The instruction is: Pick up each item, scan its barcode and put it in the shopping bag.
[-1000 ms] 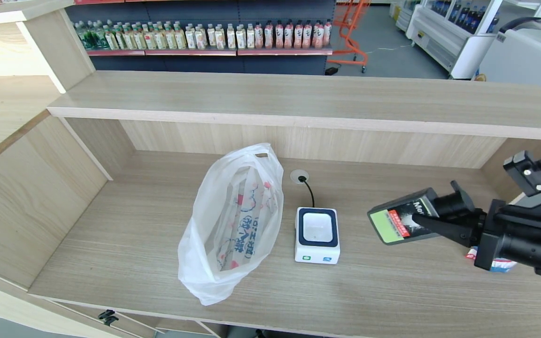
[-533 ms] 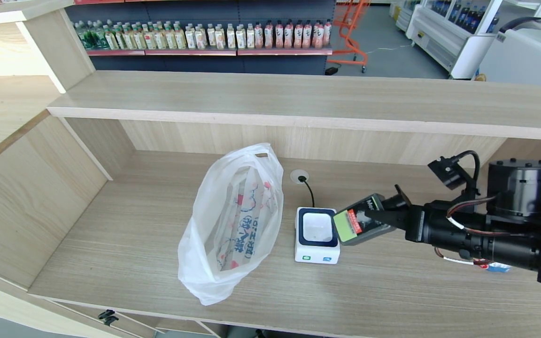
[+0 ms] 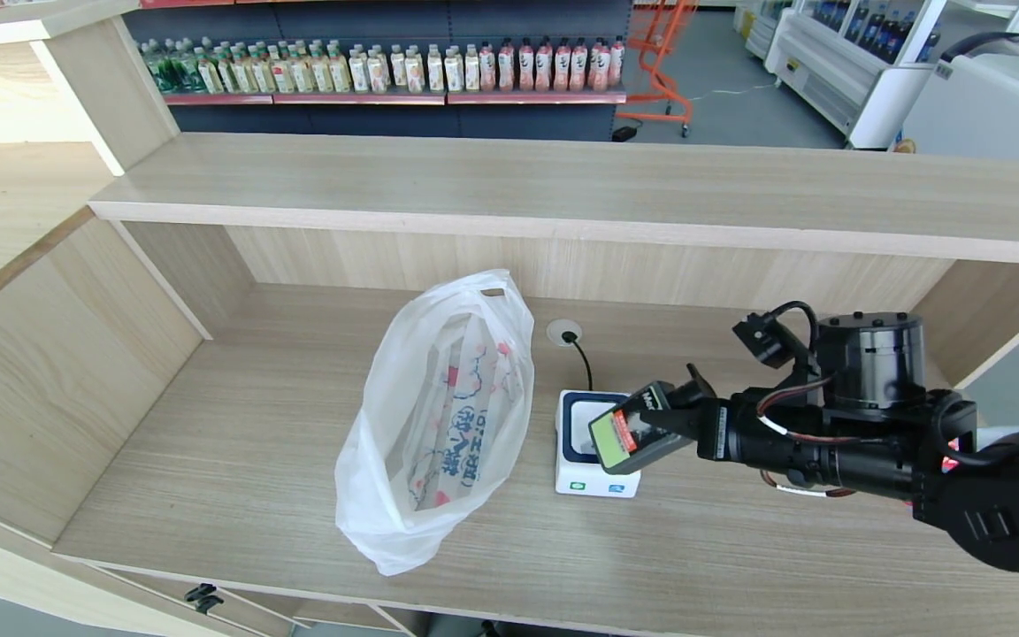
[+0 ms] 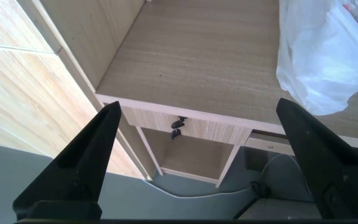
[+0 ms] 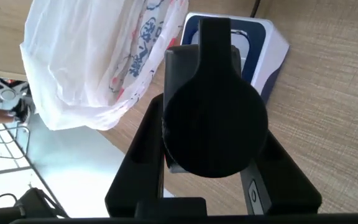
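**Head view.** The right end effector [image 3: 664, 416] is closed on a dark box [image 3: 624, 440], held in from the 3 o'clock side. The box's green end overlaps the window of the scanner [image 3: 596, 485]. Over the last second the arm has carried the box across the bench [image 3: 235, 442], from well out at 3 o'clock of the scanner to its edge and now over it. We cannot tell whether the box touches the scanner, nor which face carries the barcode. The bag [image 3: 386, 495] lies just at 9 o'clock of the scanner, mouth open, with nothing inside. We judge that the scan step is now in hand and that bagging the box remains.

**Left wrist view.** The left end effector [image 4: 197, 106] hangs off the front edge of the bench with its fingers spread wide and nothing between them. A lobe of the bag rests on the bench near that edge.

**Right wrist view.** The box sits clamped between the closed fingers. The scanner's blue-framed window lies directly beyond it, and the bag is just beside the scanner. We judge that the box may need tilting so that its code meets the window. The short carry to the bag at 9 o'clock would follow.
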Available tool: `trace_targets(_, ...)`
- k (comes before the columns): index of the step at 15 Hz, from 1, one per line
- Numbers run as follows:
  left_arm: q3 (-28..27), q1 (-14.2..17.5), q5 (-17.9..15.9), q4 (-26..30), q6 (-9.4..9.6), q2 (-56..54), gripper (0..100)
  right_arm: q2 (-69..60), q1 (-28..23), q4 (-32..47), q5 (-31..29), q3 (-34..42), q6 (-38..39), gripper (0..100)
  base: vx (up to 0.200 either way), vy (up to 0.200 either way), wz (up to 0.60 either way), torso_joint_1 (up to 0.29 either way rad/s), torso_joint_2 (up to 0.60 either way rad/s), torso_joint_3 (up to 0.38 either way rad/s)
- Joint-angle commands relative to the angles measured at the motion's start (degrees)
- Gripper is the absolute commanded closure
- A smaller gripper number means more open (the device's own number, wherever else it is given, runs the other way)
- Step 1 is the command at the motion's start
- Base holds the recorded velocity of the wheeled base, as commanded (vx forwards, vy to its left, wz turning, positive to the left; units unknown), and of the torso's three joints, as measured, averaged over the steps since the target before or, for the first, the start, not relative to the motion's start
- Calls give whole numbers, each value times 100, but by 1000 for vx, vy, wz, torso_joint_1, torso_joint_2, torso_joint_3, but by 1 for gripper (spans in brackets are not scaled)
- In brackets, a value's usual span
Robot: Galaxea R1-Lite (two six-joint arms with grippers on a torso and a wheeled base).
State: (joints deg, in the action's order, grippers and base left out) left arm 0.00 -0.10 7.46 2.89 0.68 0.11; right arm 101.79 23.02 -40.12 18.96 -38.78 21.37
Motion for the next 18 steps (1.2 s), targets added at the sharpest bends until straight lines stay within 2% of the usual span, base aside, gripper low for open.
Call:
trace_targets(1,0,1,1,1,2,-2,0,227,89,-101,-85,-104,-1,100,0,0,0,0,0,0)
trace_targets(10,0,1,1,1,2,-2,0,473,168,-304,-226,-279,78,100,0,0,0,0,0,0)
trace_targets(12,0,1,1,1,2,-2,0,-371,344,-268,-217,-385,825,100,0,0,0,0,0,0)
trace_targets(13,0,1,1,1,2,-2,0,-872,370,-224,-217,-350,632,100,0,0,0,0,0,0)
trace_targets(14,0,1,1,1,2,-2,0,-1223,370,-154,-226,-288,69,100,0,0,0,0,0,0)
trace_targets(16,0,1,1,1,2,-2,0,-1724,80,74,-208,134,-1610,100,0,0,0,0,0,0)
trace_targets(17,0,1,1,1,2,-2,0,-1794,-131,39,-173,389,-2199,100,0,0,0,0,0,0)
trace_targets(18,0,1,1,1,2,-2,0,-1830,-166,39,-182,520,-2242,100,0,0,0,0,0,0)
